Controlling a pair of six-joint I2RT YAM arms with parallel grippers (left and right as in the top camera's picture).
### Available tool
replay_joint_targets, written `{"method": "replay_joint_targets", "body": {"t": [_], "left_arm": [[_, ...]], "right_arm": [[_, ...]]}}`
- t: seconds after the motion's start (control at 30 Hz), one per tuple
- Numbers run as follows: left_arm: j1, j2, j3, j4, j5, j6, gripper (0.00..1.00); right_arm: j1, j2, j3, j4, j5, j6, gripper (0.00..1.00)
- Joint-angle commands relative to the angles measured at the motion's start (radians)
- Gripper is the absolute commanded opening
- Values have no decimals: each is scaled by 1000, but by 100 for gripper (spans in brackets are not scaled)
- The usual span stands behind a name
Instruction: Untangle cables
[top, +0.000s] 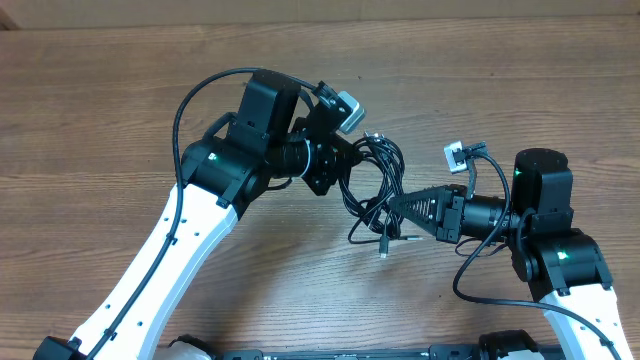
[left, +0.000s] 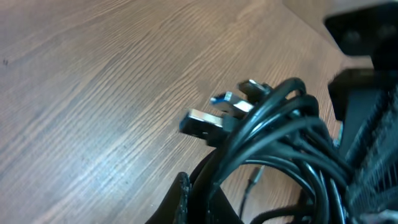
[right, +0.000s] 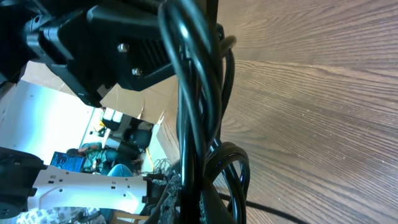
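Overhead: cables (top: 378, 160) bunched at centre; left gripper (top: 350, 160) clamped on them at their 9 o'clock; right gripper (top: 398, 203) pinched narrow on strands at 5 o'clock | Left wrist: cables toward 4 o'clock, plugs (left: 202, 121) central | Right wrist: cables run 12 to 6 o'clock

Mid table (top: 520, 70), cables (top: 378, 168) btwn left end effector (top: 342, 165) & right end effector (top: 397, 203), loose plug ends (top: 383, 250) twd front.

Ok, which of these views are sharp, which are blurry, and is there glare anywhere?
Overhead: evenly lit and sharp, the cables clear against the table. Left wrist: the cables sit close to the lens and look soft, the plug connectors slightly blurred. Right wrist: bright highlight streaks along the cables, and the room at left is washed out.
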Motion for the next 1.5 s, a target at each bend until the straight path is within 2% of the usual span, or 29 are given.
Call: {"method": "replay_joint_targets", "body": {"t": [0.0, 0.2, 0.27, 0.57, 0.67, 0.8, 0.97, 1.27, 1.33, 1.4, 1.43, 1.47], "left_arm": [[-2, -1, 17, 28, -46, -212, 4], [-2, -1, 17, 70, -61, -482, 4], [-3, -1, 17, 85, -61, -525, 4], [-2, -1, 17, 104, -83, -574, 4], [-2, -1, 17, 95, -138, -653, 4], [-2, -1, 17, 95, -190, -824, 4], [-2, 0, 17, 90, -238, -891, 4], [-2, 0, 17, 19, -256, -874, 4], [-2, 0, 17, -16, -256, -804, 4], [-3, 0, 17, -36, -256, -751, 4], [-3, 0, 17, -45, -256, -713, 4], [-3, 0, 17, -48, -255, -690, 4]], "right_arm": [[5, -5, 13, -19, 1, -8, 4], [5, -5, 13, -19, 1, -13, 4], [5, -5, 13, -19, 2, -16, 4], [5, -5, 13, -19, 2, -16, 4], [5, -5, 13, -19, 2, -16, 4], [5, -5, 13, -19, 2, -16, 4], [5, -5, 13, -19, 2, -16, 4], [5, -5, 13, -19, 10, -15, 4], [5, -5, 13, -19, 26, -15, 13], [5, -5, 13, -19, 37, -15, 28], [5, -5, 13, -19, 50, -14, 48], [5, -5, 13, -19, 61, -9, 61]]}}
